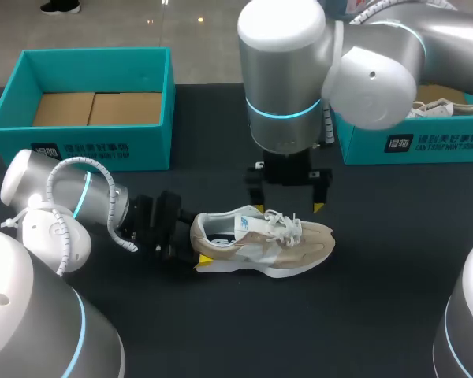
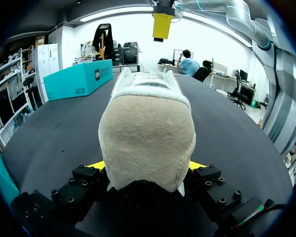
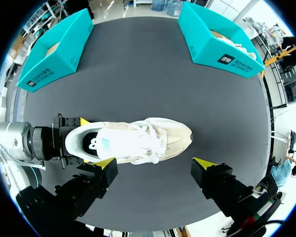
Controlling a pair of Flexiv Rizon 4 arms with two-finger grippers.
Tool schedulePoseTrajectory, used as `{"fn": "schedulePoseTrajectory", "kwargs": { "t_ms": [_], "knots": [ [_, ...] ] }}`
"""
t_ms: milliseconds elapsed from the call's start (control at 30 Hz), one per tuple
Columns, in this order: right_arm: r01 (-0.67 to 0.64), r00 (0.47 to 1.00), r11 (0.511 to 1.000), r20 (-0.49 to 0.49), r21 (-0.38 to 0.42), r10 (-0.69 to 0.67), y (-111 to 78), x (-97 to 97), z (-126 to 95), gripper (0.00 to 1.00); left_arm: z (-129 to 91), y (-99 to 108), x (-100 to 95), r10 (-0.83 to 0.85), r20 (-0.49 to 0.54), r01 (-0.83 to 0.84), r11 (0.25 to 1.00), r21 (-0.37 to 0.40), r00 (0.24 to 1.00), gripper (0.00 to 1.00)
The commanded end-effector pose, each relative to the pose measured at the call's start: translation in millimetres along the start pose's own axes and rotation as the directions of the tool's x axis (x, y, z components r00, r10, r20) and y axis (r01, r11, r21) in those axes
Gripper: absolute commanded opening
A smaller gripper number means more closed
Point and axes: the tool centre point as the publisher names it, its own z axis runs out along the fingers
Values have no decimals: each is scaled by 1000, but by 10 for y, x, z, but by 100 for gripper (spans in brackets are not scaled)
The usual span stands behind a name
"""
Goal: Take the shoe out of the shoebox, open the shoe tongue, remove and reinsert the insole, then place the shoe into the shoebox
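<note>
Pinning the shoe (image 1: 260,240) by the heel in the left gripper (image 1: 195,242) for steadiness, right gripper (image 1: 288,206) spread wide and empty above the laces (image 1: 282,224).

Head overhead, wrists close — shoe (image 1: 268,244) in left gripper only
</note>
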Motion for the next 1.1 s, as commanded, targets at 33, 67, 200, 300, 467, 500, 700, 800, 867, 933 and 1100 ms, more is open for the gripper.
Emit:
{"fn": "schedulePoseTrajectory", "kwargs": {
  "t_ms": [33, 67, 200, 300, 467, 500, 700, 800, 867, 933, 1100],
  "knots": [
    [-1, 1000, 1000, 23, 2, 1, 10, 73, 6, 100, 22, 17, -3, 0, 2, 0, 1000, -4, 1000, 0],
    [-1, 1000, 1000, 23, 2, 1, 10, 73, 6, 100, 22, 17, -3, 0, 2, 0, 1000, -4, 1000, 0],
    [-1, 1000, 1000, 23, 2, 1, 10, 73, 6, 100, 22, 17, -3, 0, 2, 0, 1000, -4, 1000, 0],
    [-11, 1000, 1000, 19, -3, 11, -22, 225, 66, 100, 22, 17, -3, 0, 2, 0, 1000, -4, 1000, 0],
    [15, 998, 1000, 62, -23, -14, -73, 485, 76, 100, 22, 17, -3, 0, 2, 0, 1000, -4, 1000, 0],
    [19, 997, 999, 77, -31, -17, -85, 521, 83, 100, 22, 17, -3, 0, 2, 0, 1000, -4, 1000, 0],
    [58, 993, 998, 102, -30, -54, -118, 707, 129, 100, 22, 17, -3, 0, 2, 0, 1000, -4, 1000, 0],
    [74, 991, 997, 114, -24, -71, -111, 787, 175, 100, 22, 17, -3, 0, 2, 0, 1000, -4, 1000, 0],
    [81, 988, 996, 133, -21, -78, -94, 843, 219, 100, 22, 17, -3, 0, 2, 0, 1000, -4, 1000, 0],
    [88, 983, 996, 161, -23, -83, -72, 893, 264, 100, 22, 17, -3, 0, 2, 0, 1000, -4, 1000, 0],
    [102, 972, 995, 213, -20, -95, -28, 964, 397, 100, 22, 17, -3, 0, 2, 0, 1000, -4, 1000, 0]
  ]
}}
